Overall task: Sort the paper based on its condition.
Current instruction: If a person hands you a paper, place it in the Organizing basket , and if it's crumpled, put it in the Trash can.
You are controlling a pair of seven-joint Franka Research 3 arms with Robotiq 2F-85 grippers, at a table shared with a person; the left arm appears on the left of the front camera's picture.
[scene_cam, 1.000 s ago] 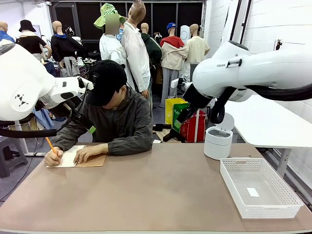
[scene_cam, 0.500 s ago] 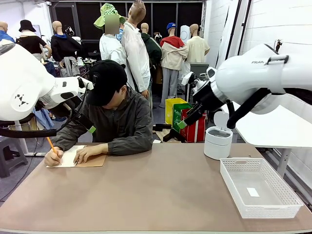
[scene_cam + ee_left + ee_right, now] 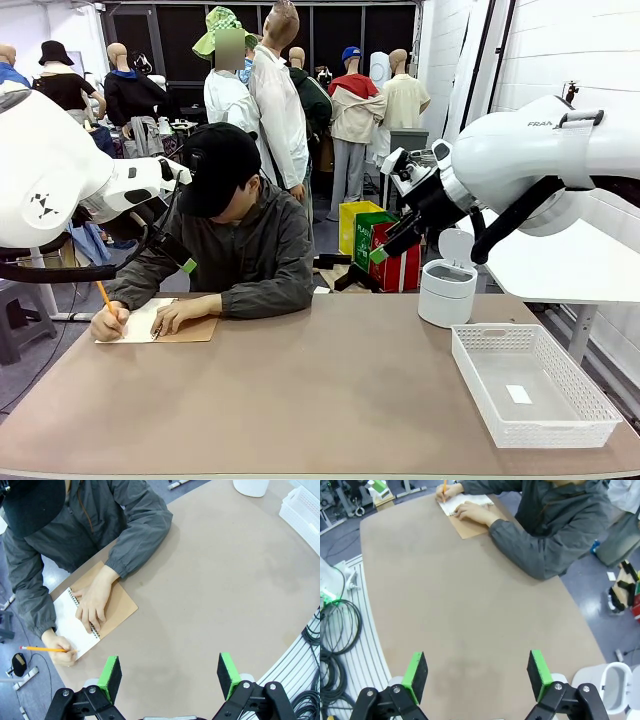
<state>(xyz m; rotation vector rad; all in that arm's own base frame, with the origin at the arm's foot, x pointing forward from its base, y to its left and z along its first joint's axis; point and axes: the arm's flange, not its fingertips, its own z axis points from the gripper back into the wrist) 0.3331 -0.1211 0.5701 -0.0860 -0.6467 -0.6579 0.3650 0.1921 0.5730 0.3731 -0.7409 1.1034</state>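
Note:
The paper is in view as a notebook page. At the table's far left a person writes with an orange pencil [image 3: 104, 297] on the white page [image 3: 70, 625] of a spiral-bound notebook [image 3: 185, 329] with a brown cover, one hand flat on it. My left gripper [image 3: 170, 672] hangs open high above the table, near the notebook, and reads dark in front of the person's sleeve [image 3: 180, 255] in the front view. My right gripper [image 3: 477, 672] is also open and empty, held high over the table's far right [image 3: 382, 250].
A white mesh basket [image 3: 600, 400] stands at the near right with a tiny white tag [image 3: 518, 394] on its floor. A white lidded bin [image 3: 446, 290] sits behind it at the far edge. Cables [image 3: 335, 625] lie below the table's edge.
My right arm has swung to the right and its gripper has drifted slightly right. The left arm has stayed still, and the person keeps writing.

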